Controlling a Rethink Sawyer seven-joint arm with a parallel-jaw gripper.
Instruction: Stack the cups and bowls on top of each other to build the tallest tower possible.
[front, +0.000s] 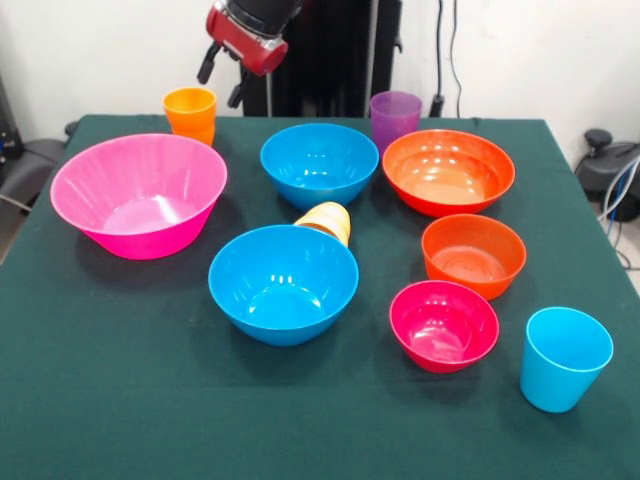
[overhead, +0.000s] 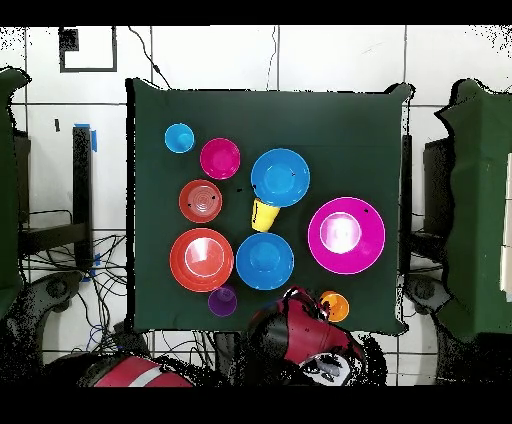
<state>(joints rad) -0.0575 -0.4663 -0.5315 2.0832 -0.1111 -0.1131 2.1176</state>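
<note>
— Where's the arm got to?

— Up over the back of the desk (front: 120, 400), beside the orange cup (front: 190, 111). The gripper (front: 222, 80) hangs above the back edge, clear of everything. It's set wide open; nothing's in it that I can see.

— And the pieces?

— All spread out singly, no tower yet. Take the large pink bowl (front: 140, 195) as the mark: the orange cup sits just behind it, one blue bowl (front: 319, 163) is beside it toward the middle, the second blue bowl (front: 283, 283) in front of that. Between the two blue ones the yellow-orange cup (front: 327, 221) lies tipped on its side. Further across from the pink bowl are the orange-red bowl (front: 448, 171) with the purple cup (front: 396, 118) behind it, then the small orange bowl (front: 473, 254), the small magenta bowl (front: 444, 324), and the light blue cup (front: 564, 358) farthest off.

— What worries you?

— That tipped cup. It's wedged close to both blue bowls, so coming down for it could nudge one or send the cup rolling. These bowls look glossy too; I'd guess a thin rim slips easily. And stacking wide on narrow would topple.

— Any labels?

— None I can read on any of them.
</note>
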